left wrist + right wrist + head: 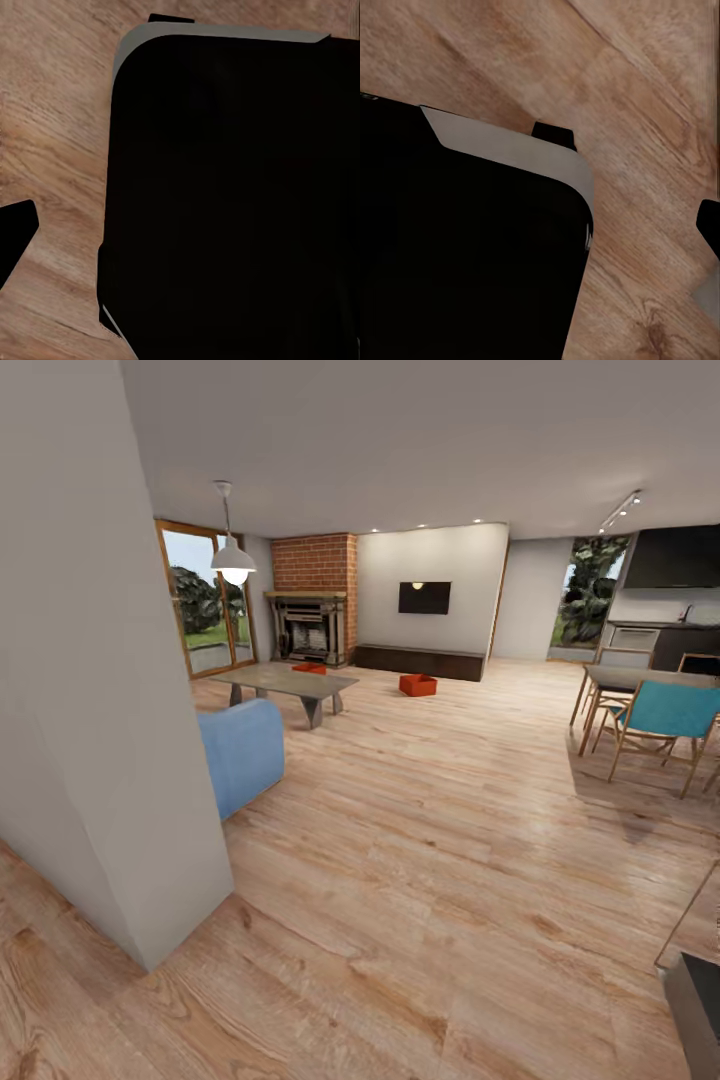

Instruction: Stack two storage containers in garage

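Two orange-red storage containers (417, 684) wait across the living room: one on the wood-plank floor (430, 830) before the dark low cabinet (420, 661), the other (309, 669) behind the coffee table (285, 681). Whether either gripper is spread or closed cannot be told.

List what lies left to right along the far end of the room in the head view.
Glass doors → pendant lamp → brick fireplace → wall TV → blue chair. One storage container sits on the floor behind the coffee table, the other also on the floor.
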Controlling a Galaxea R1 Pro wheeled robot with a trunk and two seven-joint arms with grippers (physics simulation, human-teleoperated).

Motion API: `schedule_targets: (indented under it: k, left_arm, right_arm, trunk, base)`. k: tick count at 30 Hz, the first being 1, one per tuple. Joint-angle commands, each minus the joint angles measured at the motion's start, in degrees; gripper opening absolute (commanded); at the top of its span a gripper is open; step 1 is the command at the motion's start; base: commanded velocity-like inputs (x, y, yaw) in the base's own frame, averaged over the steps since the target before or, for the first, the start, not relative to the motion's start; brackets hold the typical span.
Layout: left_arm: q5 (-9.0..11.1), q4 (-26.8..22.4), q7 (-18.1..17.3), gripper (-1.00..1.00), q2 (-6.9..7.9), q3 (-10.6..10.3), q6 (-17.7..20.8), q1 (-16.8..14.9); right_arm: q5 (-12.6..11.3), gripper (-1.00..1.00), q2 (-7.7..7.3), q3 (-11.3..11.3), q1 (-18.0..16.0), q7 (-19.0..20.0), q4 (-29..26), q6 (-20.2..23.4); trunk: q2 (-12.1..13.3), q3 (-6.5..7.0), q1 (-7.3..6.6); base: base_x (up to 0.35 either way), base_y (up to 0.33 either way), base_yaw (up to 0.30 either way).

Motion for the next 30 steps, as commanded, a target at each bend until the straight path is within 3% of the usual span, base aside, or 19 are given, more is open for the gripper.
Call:
schedule_targets:
  k: [1,25,30]
  left_arm:
    - [0.5,0.0,-0.1,1.0,0.0,0.0,-0.2,0.0]
    - [0.5,0.0,-0.1,1.0,0.09,0.0,-0.2,0.0]
    - [0.5,0.0,-0.1,1.0,0.09,0.0,-0.2,0.0]
  right_arm:
    - [-0.5,1.0,0.04,0.5,-0.1,-0.1,0.1,-0.2]
    - [-0.5,1.0,0.04,0.5,-0.1,-0.1,0.1,-0.2]
    - [-0.6,1.0,0.06,0.5,-0.1,-0.1,0.1,-0.2]
  trunk:
    - [0.0,-0.06,0.03]
    - [0.0,-0.06,0.03]
    - [0.0,-0.06,0.03]
  base:
    - [0.322,0.0,-0.247]
    - [0.322,0.0,-0.246]
    - [0.322,0.0,-0.069]
